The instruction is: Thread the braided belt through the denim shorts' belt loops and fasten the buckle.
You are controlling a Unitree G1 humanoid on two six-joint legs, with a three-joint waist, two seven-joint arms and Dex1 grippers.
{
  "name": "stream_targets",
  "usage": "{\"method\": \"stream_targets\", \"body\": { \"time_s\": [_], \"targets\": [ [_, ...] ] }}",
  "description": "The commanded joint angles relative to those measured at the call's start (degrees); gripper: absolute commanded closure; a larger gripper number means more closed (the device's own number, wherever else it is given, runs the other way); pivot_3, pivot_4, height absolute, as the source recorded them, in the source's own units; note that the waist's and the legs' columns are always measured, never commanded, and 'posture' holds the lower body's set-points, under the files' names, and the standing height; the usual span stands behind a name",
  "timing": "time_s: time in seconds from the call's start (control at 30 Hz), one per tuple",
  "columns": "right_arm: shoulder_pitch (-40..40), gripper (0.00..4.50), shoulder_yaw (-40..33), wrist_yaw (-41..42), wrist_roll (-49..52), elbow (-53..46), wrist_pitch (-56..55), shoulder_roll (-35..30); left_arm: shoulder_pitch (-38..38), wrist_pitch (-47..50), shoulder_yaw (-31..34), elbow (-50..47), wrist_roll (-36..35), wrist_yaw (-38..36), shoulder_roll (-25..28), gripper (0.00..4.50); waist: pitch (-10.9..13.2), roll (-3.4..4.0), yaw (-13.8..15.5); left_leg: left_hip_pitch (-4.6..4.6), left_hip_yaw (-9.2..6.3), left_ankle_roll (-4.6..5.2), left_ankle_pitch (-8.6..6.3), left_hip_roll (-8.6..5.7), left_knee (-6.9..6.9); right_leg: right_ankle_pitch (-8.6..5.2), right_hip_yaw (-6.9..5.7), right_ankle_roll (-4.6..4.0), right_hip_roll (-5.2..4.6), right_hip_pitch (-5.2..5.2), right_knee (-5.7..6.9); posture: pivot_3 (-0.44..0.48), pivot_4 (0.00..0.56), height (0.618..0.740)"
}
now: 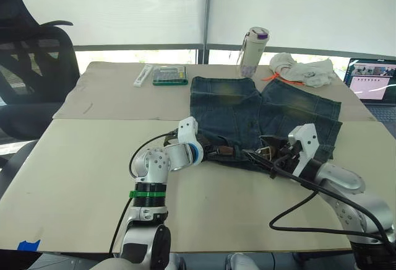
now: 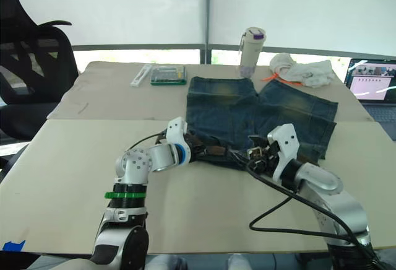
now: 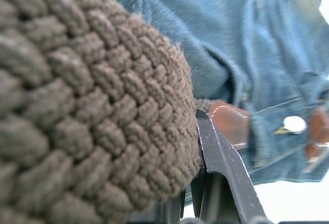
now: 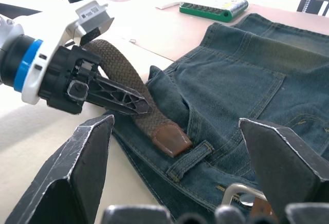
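Note:
Denim shorts [image 1: 266,106] lie flat on the table, waistband toward me. My left gripper [image 4: 126,98] is shut on the braided belt [image 4: 123,75] at the waistband's left part. The belt's brown leather tip [image 4: 167,139] rests just before a belt loop [image 4: 191,158]. In the left wrist view the braid [image 3: 87,106] bulges beside one black finger [image 3: 223,157]. The silver buckle [image 4: 239,192] lies on the waistband below my right gripper [image 4: 176,123], which hovers open just right of the left one, its fingers [image 4: 77,172] wide apart with nothing between them.
Behind the shorts stand a white bottle [image 1: 252,50] and a crumpled white cloth [image 1: 303,69]. A green case [image 1: 169,75] lies at the back left, a laptop [image 1: 373,81] at the far right. A black office chair [image 1: 31,65] stands left of the table.

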Motion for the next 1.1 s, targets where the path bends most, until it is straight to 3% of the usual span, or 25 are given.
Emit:
{"method": "stream_targets", "body": {
  "time_s": [0.03, 0.6, 1.1],
  "targets": [
    [-1.2, 0.21, -0.9, 0.0, -0.1, -1.0, 0.0, -0.2, -1.9, 1.8, 0.1, -2.2, -4.0, -0.6, -7.5, 4.5, 0.0, 0.0, 0.0, 0.0, 0.0, 0.0, 0.0, 0.0, 0.0, 0.0, 0.0, 0.0, 0.0, 0.0, 0.0, 0.0, 0.15, 0.737],
    [-0.6, 0.21, -0.9, -0.9, -0.4, -1.2, -0.6, 1.3, -5.3, 8.0, 5.4, -1.5, -9.6, 10.5, -7.1, 4.5, 0.0, 0.0, 0.0, 0.01, -0.01, -0.01, 0.0, 0.0, 0.0, 0.0, 0.0, 0.0, 0.01, 0.0, 0.02, 0.0, 0.15, 0.737],
    [-0.1, 0.21, -1.2, -1.9, -0.9, -1.5, -0.6, 2.3, -9.1, -0.5, 1.2, 5.4, -9.8, 8.0, -7.7, 4.5, 0.0, 0.0, 0.1, 0.0, 0.0, -0.04, 0.02, -0.05, 0.0, 0.0, -0.01, 0.0, 0.01, 0.01, 0.01, 0.0, 0.15, 0.737]
  ]
}}
